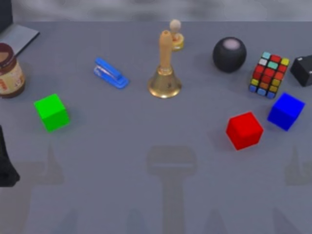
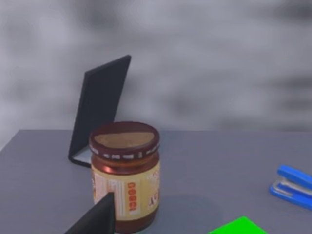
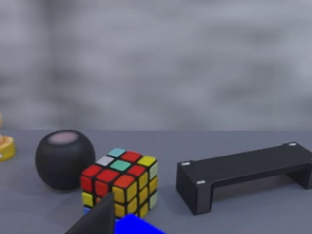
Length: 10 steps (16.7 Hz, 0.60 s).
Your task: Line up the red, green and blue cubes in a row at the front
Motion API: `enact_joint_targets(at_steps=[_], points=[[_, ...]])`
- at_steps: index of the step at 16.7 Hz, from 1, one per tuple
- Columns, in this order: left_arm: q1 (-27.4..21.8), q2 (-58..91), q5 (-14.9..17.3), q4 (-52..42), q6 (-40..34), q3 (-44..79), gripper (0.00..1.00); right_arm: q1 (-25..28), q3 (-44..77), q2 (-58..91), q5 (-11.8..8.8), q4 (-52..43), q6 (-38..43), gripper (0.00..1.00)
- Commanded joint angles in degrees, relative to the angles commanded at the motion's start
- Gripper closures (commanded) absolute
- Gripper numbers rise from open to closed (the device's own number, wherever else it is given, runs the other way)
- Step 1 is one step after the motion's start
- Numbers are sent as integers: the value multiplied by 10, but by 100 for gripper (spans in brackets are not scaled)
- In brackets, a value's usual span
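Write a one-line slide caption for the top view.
Green cube alone at left, red cube and blue cube at right, not yet in a row.

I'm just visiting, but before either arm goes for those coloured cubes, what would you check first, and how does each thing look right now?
1. All three cubes in sight: ok. Green cube at the left, red cube and blue cube at the right.
2. Cubes free, none gripped: ok.
3. Front strip of the table bare for a row: ok.
4. Blue cube clear of the puzzle cube: ok, though close.
5. Cubes already in a row: not ok.
6. Gripper fingers open: cannot tell.
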Motion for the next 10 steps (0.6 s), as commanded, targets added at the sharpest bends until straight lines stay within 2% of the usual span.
enact_joint_targets(at_steps=[5, 10], points=[[0, 0, 0, 0, 0, 0, 0, 6, 35, 35, 1, -22, 2, 0], [0, 0, 0, 0, 0, 0, 0, 40, 192, 213, 3, -128, 6, 0]])
